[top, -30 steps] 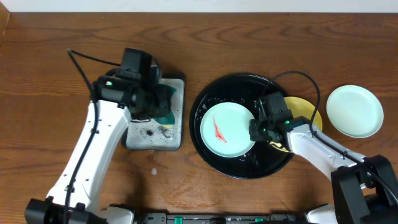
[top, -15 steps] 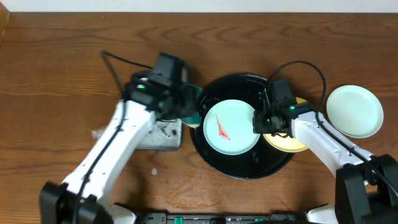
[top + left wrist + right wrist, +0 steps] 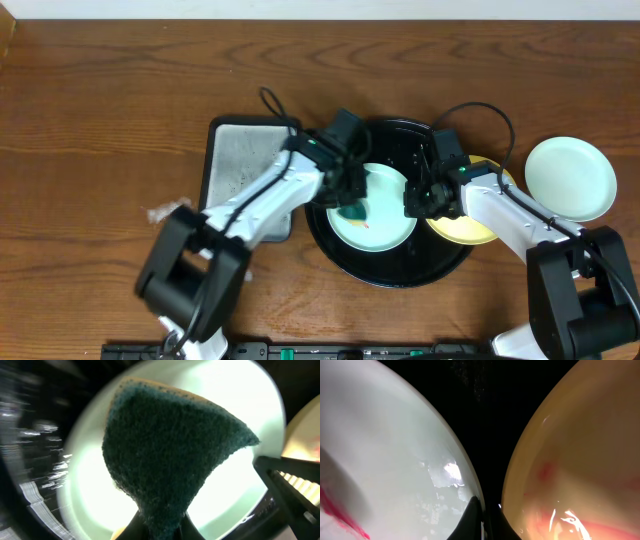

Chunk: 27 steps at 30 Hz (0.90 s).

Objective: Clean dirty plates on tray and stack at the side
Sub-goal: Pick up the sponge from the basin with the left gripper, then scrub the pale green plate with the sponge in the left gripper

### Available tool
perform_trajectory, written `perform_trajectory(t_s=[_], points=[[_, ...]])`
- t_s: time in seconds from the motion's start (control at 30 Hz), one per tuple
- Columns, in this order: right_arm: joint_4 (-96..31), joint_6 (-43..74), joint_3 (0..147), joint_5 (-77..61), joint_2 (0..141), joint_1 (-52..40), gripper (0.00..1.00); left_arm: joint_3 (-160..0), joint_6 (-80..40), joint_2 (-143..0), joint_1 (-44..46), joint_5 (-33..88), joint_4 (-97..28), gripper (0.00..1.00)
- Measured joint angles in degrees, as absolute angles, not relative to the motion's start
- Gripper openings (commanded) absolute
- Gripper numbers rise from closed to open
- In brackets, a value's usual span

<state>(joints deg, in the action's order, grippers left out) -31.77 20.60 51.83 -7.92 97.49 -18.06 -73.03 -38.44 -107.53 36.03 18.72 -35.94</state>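
Observation:
The black tray [image 3: 400, 268] holds a mint-blue plate [image 3: 390, 190] with a red mark. My left gripper [image 3: 352, 208] is shut on a teal sponge [image 3: 165, 450] and holds it above that plate [image 3: 240, 405]. My right gripper [image 3: 418, 195] is shut on the plate's right rim [image 3: 385, 450], its jaws [image 3: 482, 515] pinching the edge. A pale yellow plate [image 3: 478, 228] with red smears lies at the tray's right edge, partly under my right arm; it also shows in the right wrist view [image 3: 580, 460]. A second mint-blue plate [image 3: 570, 178] sits on the table at the far right.
The rectangular metal tray [image 3: 235, 160] lies left of the black tray, with no sponge on it. Both arms cross over the black tray. The wooden table surrounds it all.
My left arm has swung right from the metal tray, carrying the sponge over the mint-blue plate. My right gripper has stayed at the plate's right rim.

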Motion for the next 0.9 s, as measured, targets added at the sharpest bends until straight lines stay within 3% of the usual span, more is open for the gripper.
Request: perform_trajectory(t_s=[0.27,0.47,0.9], points=[[-31.8,20.6,51.8,-7.9,97.5,-18.1,0.01,-73.0,-43.8,-114.0,39.5,22.8,-30.3,0.07],[-31.8,20.6,51.8,-7.9,97.5,-18.1,0.01,-74.3,-41.9,-114.9,39.9,20.6,-32.7,0.07],[-31.9,21.3,52.0,-10.3,97.9,-18.1,0.01,-77.4,-36.1,-115.0,42.1,-8.1,-44.7,0.08]])
